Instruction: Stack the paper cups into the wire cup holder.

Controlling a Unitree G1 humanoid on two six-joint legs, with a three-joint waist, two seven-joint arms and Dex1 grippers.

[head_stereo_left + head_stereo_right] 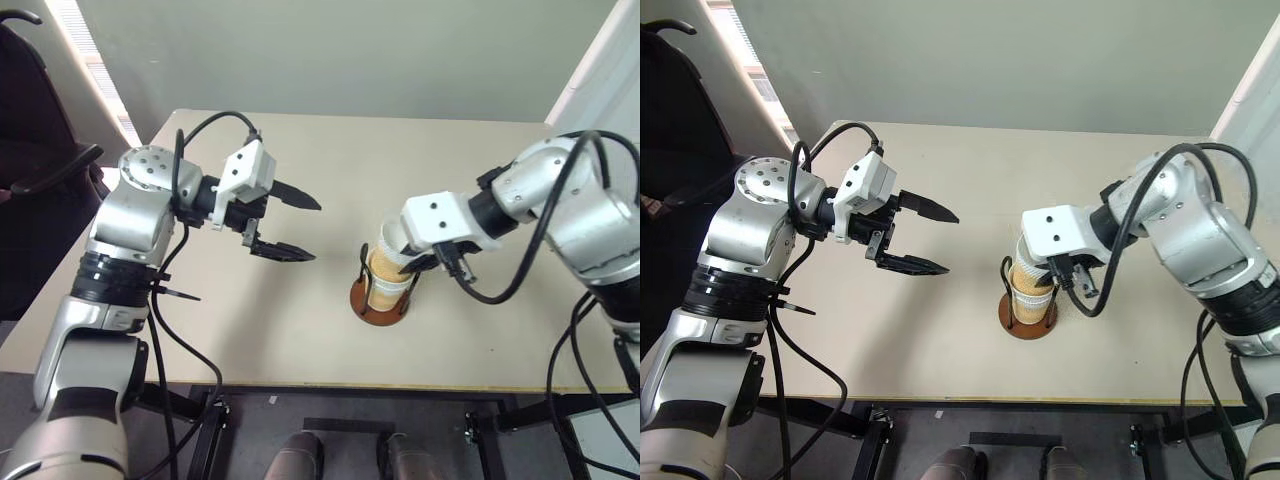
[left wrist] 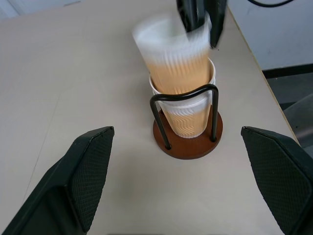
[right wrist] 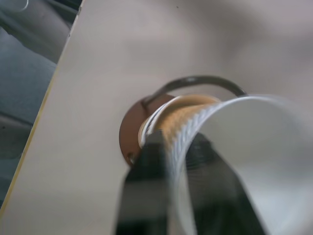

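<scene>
R claw point(image 1: 412, 262) grips top cup point(image 2: 172, 54) over wire cup holder point(image 2: 188, 142); L claw point(image 1: 290, 225) wide open.

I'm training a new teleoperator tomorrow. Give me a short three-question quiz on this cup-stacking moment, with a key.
1. True or false: the left gripper is holding a paper cup.
2. Where does the wire cup holder stand?
A. on the table, between the two grippers
B. on the floor
C. in the left gripper
3. Fill in: the top paper cup at the right gripper sits ____ in the stack, not straight.

Key: 1 false, it is open and empty. 2 A. 3 tilted.
</scene>
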